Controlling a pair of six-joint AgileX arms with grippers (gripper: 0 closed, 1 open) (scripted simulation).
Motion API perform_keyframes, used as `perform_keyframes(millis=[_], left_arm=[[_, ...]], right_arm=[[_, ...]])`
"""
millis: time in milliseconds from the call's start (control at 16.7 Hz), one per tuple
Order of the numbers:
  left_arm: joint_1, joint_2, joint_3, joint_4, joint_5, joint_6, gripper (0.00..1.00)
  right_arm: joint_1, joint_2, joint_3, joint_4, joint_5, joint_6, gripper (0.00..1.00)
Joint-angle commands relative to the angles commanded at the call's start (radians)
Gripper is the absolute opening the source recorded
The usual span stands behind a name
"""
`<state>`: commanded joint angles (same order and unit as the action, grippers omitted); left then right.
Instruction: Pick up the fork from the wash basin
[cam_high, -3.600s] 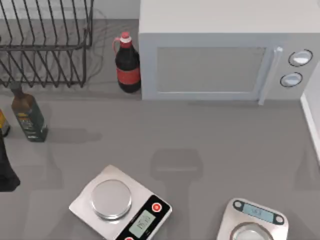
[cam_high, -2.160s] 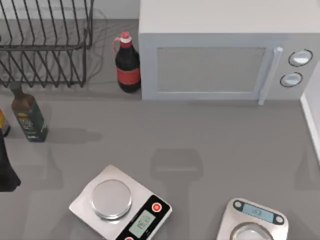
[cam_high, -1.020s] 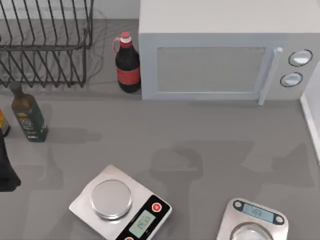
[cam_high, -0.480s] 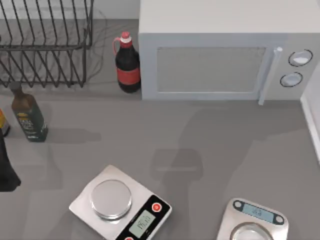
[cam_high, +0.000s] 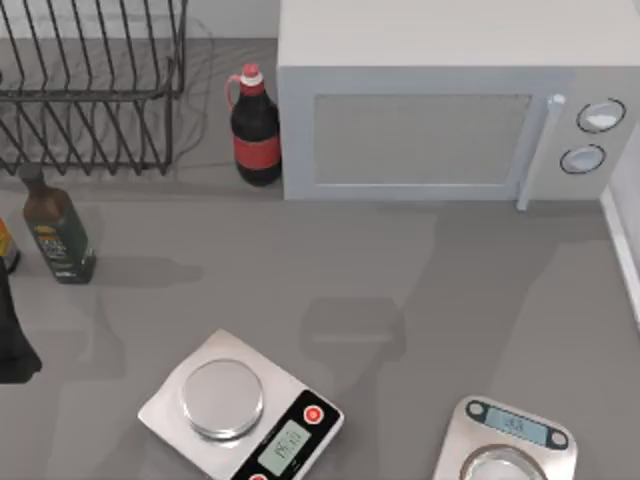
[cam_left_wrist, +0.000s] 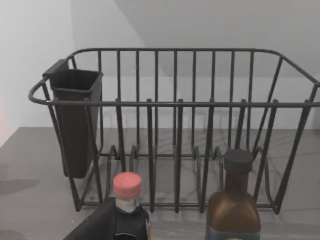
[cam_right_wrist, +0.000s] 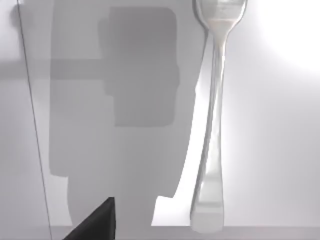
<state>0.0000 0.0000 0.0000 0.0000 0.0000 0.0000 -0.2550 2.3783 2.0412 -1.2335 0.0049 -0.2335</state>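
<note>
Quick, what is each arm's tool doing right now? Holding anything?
Left tool: cannot be told; its camera faces a dish rack.
Right tool: cannot be told; the fork lies loose below its camera.

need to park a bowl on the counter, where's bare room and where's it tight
Free: the wide grey stretch in front of the microwave, above the two scales. Tight: the left side, around the dish rack, red-capped bottle and olive-green bottle. The fork lies on a pale surface.

Fork (cam_right_wrist: 212, 115) tines cropped at frame edge; second scale (cam_high: 505, 440) cut off at counter's near edge; amber bottle (cam_left_wrist: 233, 200) partly out of frame.
</note>
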Motion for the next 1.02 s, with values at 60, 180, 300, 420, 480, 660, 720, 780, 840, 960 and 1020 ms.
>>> perform_keyframes(millis=[60,180,300,420,480,660,720,780,840,960,1020], left_arm=[[0.000,0.000,0.000,0.000,0.000,0.000,1.00],[0.000,0.000,0.000,0.000,0.000,0.000,1.00],[0.000,0.000,0.000,0.000,0.000,0.000,1.00],[0.000,0.000,0.000,0.000,0.000,0.000,1.00],[0.000,0.000,0.000,0.000,0.000,0.000,1.00],[0.000,0.000,0.000,0.000,0.000,0.000,1.00],[0.000,0.000,0.000,0.000,0.000,0.000,1.00],[0.000,0.000,0.000,0.000,0.000,0.000,1.00],[0.000,0.000,0.000,0.000,0.000,0.000,1.00],[0.000,0.000,0.000,0.000,0.000,0.000,1.00],[0.000,0.000,0.000,0.000,0.000,0.000,1.00]], right_arm=[[0.000,0.000,0.000,0.000,0.000,0.000,1.00],[0.006,-0.001,-0.003,0.002,0.000,0.001,1.00],[0.006,0.007,-0.013,0.018,0.000,0.001,1.00],[0.005,0.036,-0.047,0.076,0.001,0.002,1.00],[0.005,0.057,-0.069,0.121,0.001,0.002,1.00],[0.003,0.130,-0.146,0.296,0.002,0.003,1.00],[0.003,0.154,-0.170,0.345,0.002,0.003,1.00],[0.002,0.175,-0.192,0.383,0.002,0.003,1.00],[0.002,0.193,-0.209,0.411,0.002,0.003,1.00],[0.001,0.210,-0.225,0.435,0.003,0.003,1.00],[0.001,0.210,-0.225,0.435,0.003,0.003,1.00]])
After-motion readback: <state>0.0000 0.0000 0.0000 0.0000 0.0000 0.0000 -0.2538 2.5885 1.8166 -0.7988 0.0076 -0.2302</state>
